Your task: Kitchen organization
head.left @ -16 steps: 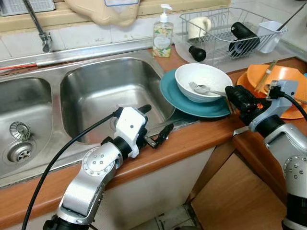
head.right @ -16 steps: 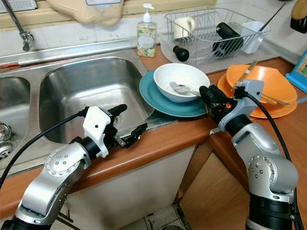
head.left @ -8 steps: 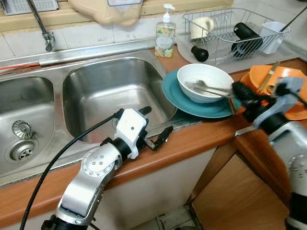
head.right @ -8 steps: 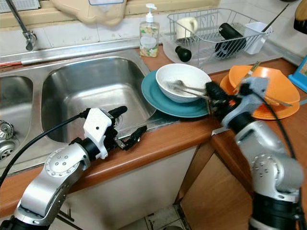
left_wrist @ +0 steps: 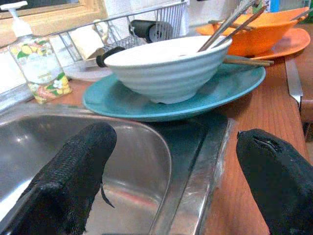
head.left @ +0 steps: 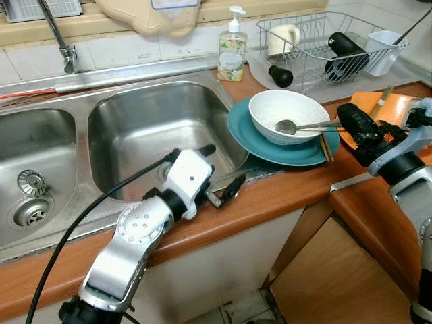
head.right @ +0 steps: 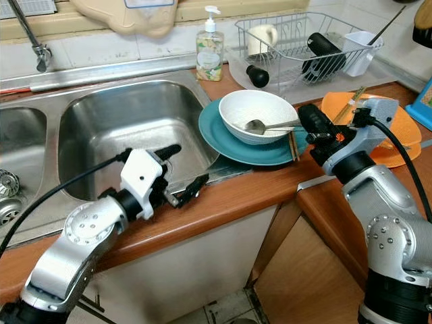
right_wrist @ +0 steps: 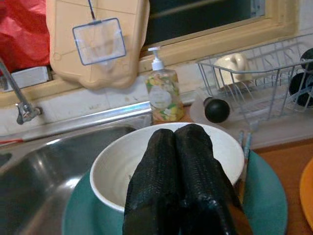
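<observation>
White bowl (head.left: 287, 116) with spoon (head.left: 305, 125), stacked on teal plate (head.left: 255, 142) beside sink (head.left: 152, 131); unsorted. Right gripper (head.left: 354, 121) pressed together at spoon handle; left gripper (head.left: 223, 177) spread, idle.

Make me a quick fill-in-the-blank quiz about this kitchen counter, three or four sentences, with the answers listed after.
1. The white bowl sits on a plate coloured ____.
2. The spoon lies with its scoop end inside the ____.
3. The soap bottle stands between the sink and the wire ____.
4. The left gripper, over the sink's front rim, has its fingers ____.

Missing words: teal; bowl; rack; open
</observation>
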`<state>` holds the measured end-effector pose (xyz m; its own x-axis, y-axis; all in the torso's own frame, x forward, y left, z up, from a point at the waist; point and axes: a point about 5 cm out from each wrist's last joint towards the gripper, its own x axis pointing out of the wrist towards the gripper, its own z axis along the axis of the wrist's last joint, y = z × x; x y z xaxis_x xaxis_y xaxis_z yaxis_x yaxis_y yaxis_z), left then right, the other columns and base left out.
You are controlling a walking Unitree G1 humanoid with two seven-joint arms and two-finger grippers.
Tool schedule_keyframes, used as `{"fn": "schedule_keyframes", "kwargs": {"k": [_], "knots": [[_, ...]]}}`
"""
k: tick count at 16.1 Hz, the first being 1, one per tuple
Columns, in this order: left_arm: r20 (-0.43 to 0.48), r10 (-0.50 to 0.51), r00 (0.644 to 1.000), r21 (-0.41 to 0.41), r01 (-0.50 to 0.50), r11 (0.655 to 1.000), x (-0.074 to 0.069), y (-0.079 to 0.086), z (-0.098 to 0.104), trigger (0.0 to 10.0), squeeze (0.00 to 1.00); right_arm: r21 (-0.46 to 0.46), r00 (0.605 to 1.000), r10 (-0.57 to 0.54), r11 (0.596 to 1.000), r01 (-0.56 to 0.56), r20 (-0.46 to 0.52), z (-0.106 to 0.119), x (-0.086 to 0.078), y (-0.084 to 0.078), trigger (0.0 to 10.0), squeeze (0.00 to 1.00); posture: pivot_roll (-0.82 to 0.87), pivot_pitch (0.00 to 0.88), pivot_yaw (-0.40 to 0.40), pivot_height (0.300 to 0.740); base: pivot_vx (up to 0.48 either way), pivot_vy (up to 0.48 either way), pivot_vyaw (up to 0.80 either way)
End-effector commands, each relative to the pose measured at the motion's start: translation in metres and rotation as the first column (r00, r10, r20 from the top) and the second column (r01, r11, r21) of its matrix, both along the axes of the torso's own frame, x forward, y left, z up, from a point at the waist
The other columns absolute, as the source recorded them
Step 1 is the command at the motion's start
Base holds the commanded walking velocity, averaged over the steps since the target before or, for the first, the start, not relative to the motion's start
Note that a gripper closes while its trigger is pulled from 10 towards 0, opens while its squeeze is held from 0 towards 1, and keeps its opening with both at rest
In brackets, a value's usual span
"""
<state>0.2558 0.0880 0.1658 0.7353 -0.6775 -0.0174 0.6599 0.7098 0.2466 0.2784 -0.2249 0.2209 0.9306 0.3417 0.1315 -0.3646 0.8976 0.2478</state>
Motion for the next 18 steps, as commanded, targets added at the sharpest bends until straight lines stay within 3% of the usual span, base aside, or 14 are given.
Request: {"fn": "schedule_keyframes", "kwargs": {"k": [1,6,7,8,14,16,18], "knots": [[0.026,-0.025,0.999,0.002,0.025,1.0,-0.001,-0.002,0.004,10.0,0.0,-0.024,1.0,0.018,1.0,-0.018,0.004,0.003,-0.002,0.002,10.0,0.0,-0.16,0.0,0.019,0.74,0.0,0.0,0.0],[0.027,-0.029,0.999,-0.004,0.029,1.0,0.0,-0.004,0.004,10.0,0.0,-0.029,0.999,0.015,0.999,-0.016,-0.041,-0.003,0.001,0.009,10.0,0.0,-0.16,0.0,0.016,0.74,0.0,0.0,0.0],[0.026,-0.033,0.999,-0.002,0.033,0.999,-0.001,-0.004,0.004,10.0,0.0,-0.043,0.998,-0.002,0.999,-0.002,-0.07,-0.007,0.003,0.01,10.0,0.06,-0.16,0.0,0.014,0.74,0.0,0.0,0.0],[0.023,-0.038,0.999,-0.001,0.038,0.999,-0.001,-0.005,0.004,10.0,0.0,-0.047,0.994,-0.036,0.998,0.031,-0.108,-0.012,0.004,0.009,10.0,1.0,-0.16,0.0,0.014,0.74,0.0,0.0,0.0],[0.029,-0.056,0.998,0.001,0.056,0.998,-0.002,-0.007,0.005,10.0,0.0,-0.022,0.992,0.037,0.999,-0.04,-0.119,-0.014,-0.005,0.011,10.0,1.0,-0.17,0.0,0.021,0.74,0.0,0.0,0.0],[0.03,-0.06,0.998,0.002,0.06,0.998,-0.002,-0.007,0.006,10.0,0.0,-0.031,0.998,0.023,0.999,-0.025,-0.058,-0.005,-0.007,0.005,10.0,1.0,-0.17,0.0,0.025,0.74,0.0,0.0,0.0],[0.032,-0.065,0.997,0.002,0.065,0.998,-0.002,-0.008,0.006,10.0,0.0,0.043,0.999,0.035,0.998,-0.036,0.019,0.009,-0.01,-0.005,10.0,1.0,-0.17,0.0,0.028,0.74,0.0,0.0,0.0]]}}
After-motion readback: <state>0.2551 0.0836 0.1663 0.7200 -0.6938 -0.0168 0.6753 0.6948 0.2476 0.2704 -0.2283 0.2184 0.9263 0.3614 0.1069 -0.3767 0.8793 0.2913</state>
